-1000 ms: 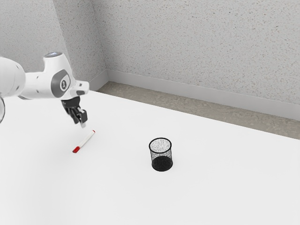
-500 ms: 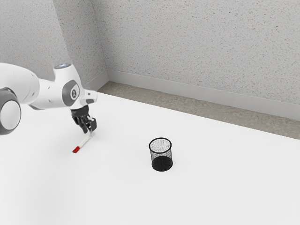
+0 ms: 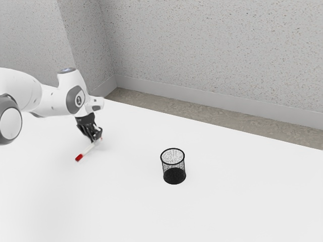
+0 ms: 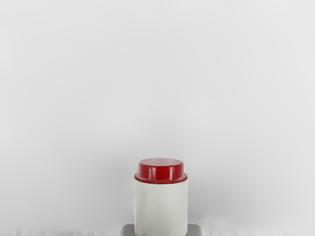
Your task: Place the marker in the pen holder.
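- White and slim, with a red cap at one end and a small red plug at the other, the cylindrical marker [image 3: 89, 149] is held in my black two-finger pincer [image 3: 95, 138].
- My pincer is clenched on the marker near its plugged end; in the wrist view my grey fingertips [image 4: 128, 229] press the white barrel from two sides, with the stepped red plug standing out beyond them.
- The larger red cap points away from my pincer, toward the exterior view's lower left.
- Whether the marker touches the plain white worktop [image 3: 227, 201] beneath it, I cannot tell.
- The round, black wire-mesh pen holder [image 3: 173, 167] stands upright on the worktop, toward the exterior view's right from my pincer and well apart from it.
- The marker is outside the pen holder.
- Beyond the worktop are a brownish floor [image 3: 212, 113] and a speckled grey wall [image 3: 212, 40] with a pale baseboard [image 3: 202, 95].
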Robot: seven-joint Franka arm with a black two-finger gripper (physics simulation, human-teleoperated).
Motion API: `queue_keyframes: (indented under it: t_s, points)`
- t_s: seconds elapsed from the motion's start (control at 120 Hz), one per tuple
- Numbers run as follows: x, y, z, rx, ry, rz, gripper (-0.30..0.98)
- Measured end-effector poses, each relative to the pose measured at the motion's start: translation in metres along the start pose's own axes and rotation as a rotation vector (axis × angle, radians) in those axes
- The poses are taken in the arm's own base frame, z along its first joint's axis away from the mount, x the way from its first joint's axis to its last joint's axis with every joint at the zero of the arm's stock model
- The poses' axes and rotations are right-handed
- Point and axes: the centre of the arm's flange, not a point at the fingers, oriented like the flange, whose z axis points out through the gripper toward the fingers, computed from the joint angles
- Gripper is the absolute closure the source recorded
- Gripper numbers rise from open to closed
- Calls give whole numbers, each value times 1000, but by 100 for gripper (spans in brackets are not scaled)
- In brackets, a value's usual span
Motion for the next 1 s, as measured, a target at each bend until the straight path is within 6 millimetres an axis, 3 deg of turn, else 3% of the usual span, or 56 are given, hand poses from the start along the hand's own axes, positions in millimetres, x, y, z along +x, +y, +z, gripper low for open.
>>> queue_keyframes:
  t_s: [0.083,0.133,0.225,0.442,0.517,0.608,0.792,1.0]
  points:
    - [-6,11,-48,16,39,9,75]
    - [-8,29,-79,20,68,38,76]
    - [3,97,-136,12,135,160,78]
    - [41,240,-204,11,252,463,79]
    - [48,275,-211,10,270,540,79]
    - [62,305,-201,0,273,610,78]
    - [95,337,-168,-17,278,697,77]
    - [90,381,-157,-34,266,789,77]
